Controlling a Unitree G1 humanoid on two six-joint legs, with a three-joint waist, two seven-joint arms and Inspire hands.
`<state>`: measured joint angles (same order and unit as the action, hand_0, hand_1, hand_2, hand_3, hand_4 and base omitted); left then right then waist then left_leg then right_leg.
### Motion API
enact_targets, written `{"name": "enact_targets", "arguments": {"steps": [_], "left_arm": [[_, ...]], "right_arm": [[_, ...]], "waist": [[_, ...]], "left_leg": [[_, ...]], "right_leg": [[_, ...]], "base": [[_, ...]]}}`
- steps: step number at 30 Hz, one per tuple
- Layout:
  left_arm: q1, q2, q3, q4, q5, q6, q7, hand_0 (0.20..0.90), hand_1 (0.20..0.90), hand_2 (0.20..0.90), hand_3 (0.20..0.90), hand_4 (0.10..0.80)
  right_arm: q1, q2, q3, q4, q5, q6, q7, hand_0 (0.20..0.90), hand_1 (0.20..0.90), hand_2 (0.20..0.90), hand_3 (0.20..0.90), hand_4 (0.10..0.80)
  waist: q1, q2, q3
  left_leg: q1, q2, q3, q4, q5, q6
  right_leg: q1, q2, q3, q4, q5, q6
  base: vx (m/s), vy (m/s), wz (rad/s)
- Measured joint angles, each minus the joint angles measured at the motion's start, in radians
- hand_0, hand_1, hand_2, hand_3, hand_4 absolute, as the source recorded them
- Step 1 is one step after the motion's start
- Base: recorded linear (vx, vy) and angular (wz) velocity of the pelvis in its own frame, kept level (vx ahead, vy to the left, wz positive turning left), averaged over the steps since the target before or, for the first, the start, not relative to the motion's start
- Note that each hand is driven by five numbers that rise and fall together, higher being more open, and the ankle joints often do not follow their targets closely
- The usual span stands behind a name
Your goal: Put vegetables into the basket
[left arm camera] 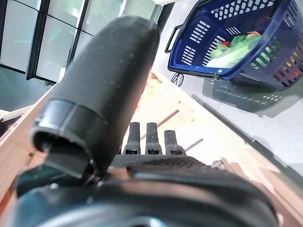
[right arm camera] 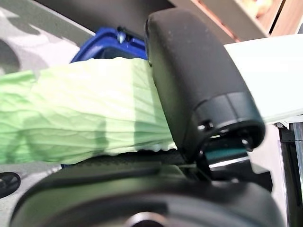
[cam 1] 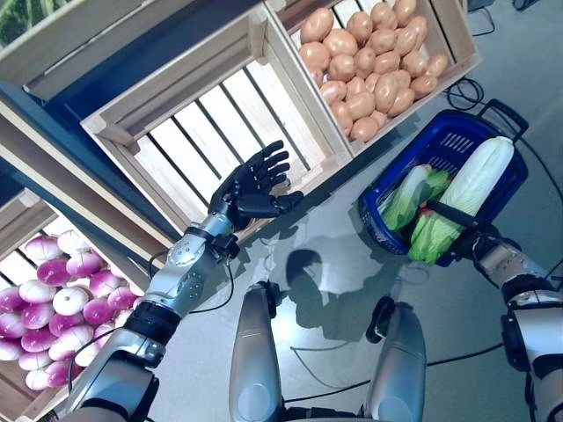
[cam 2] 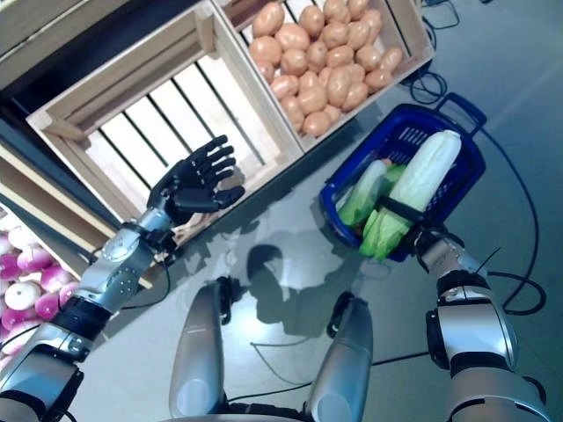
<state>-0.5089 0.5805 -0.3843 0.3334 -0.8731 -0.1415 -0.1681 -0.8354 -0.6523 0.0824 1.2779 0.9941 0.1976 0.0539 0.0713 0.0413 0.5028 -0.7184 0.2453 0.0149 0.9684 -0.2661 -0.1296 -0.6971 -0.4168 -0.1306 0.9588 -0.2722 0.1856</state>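
The blue basket (cam 1: 440,145) stands on the floor at the right, below the crate of potatoes. A green leafy vegetable (cam 1: 409,198) lies in it. My right hand (cam 1: 459,220) is opening on a long napa cabbage (cam 1: 471,189), pale at one end and green-leaved at the other, and the cabbage lies in the basket. In the right wrist view the thumb (right arm camera: 199,80) lies over the cabbage's green leaves (right arm camera: 75,113). My left hand (cam 1: 251,189) is open and empty in front of an empty wooden crate (cam 1: 202,132); its straight fingers (left arm camera: 147,137) show in the left wrist view.
A wooden vegetable stand (cam 1: 106,105) with slatted crates fills the left and top. A black cable (cam 1: 462,92) lies on the floor behind the basket. Grey floor (cam 1: 334,264) lies between the stand and the basket.
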Motion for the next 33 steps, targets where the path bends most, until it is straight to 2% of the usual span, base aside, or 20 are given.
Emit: {"name": "enact_targets", "arguments": {"steps": [8,19,25,27,31,33], "left_arm": [[0.0,-0.002,0.0,-0.007,-0.007,-0.027,-0.003,0.9,0.9,0.9,0.9,0.8],[0.001,0.0,0.001,-0.033,-0.046,-0.035,-0.008,0.9,0.9,0.9,0.9,0.8],[0.001,0.01,0.02,-0.08,-0.046,-0.035,-0.019,0.9,0.9,0.9,0.9,0.8],[0.003,0.01,0.021,-0.079,-0.046,-0.033,-0.023,0.9,0.9,0.9,0.9,0.8],[0.009,0.012,0.044,-0.077,-0.041,-0.021,-0.031,0.9,0.9,0.9,0.9,0.8],[0.027,0.013,0.061,-0.077,-0.022,-0.013,-0.038,0.9,0.9,0.9,0.9,0.8]], "right_arm": [[-0.007,-0.012,-0.004,-0.008,0.0,-0.053,-0.035,0.9,0.9,0.9,0.9,0.8],[-0.007,-0.067,-0.041,-0.021,-0.002,-0.053,-0.036,0.9,0.9,0.9,0.9,0.8],[-0.009,-0.09,-0.045,-0.041,-0.003,-0.054,-0.036,0.9,0.9,0.9,0.9,0.8],[-0.003,-0.086,-0.045,-0.048,-0.004,-0.054,-0.031,0.9,0.9,0.9,0.9,0.8],[0.003,-0.079,-0.046,-0.056,-0.008,-0.054,-0.007,0.9,0.9,0.9,0.9,0.8],[0.022,-0.067,-0.046,-0.061,-0.01,-0.054,0.015,0.9,0.9,0.9,0.9,0.8]], "waist": [[-0.004,0.0,0.001],[-0.002,-0.002,0.001],[-0.003,-0.016,-0.004],[0.001,-0.019,-0.005],[0.003,-0.023,-0.007],[0.003,-0.033,-0.038]], "left_leg": [[-0.033,0.003,-0.007,0.058,-0.025,0.005],[0.011,0.006,-0.004,0.029,-0.022,0.004],[0.121,0.019,0.021,-0.086,-0.008,-0.002],[0.189,0.028,0.044,-0.173,0.019,-0.012],[0.347,0.032,0.089,-0.339,0.062,-0.015],[0.427,0.027,0.118,-0.446,0.096,-0.018]], "right_leg": [[-0.029,-0.003,0.016,0.045,-0.017,0.003],[0.021,-0.001,0.003,0.013,-0.014,0.006],[0.141,0.019,-0.041,-0.114,0.012,0.013],[0.208,0.039,-0.059,-0.211,0.05,0.025],[0.359,0.073,-0.089,-0.393,0.111,0.03],[0.433,0.092,-0.107,-0.509,0.155,0.033]], "base": [[-0.01,0.002,0.0],[-0.006,0.006,0.01],[0.059,0.007,-0.04],[0.072,-0.002,-0.1],[0.135,0.003,-0.13],[0.154,0.009,-0.16]]}}
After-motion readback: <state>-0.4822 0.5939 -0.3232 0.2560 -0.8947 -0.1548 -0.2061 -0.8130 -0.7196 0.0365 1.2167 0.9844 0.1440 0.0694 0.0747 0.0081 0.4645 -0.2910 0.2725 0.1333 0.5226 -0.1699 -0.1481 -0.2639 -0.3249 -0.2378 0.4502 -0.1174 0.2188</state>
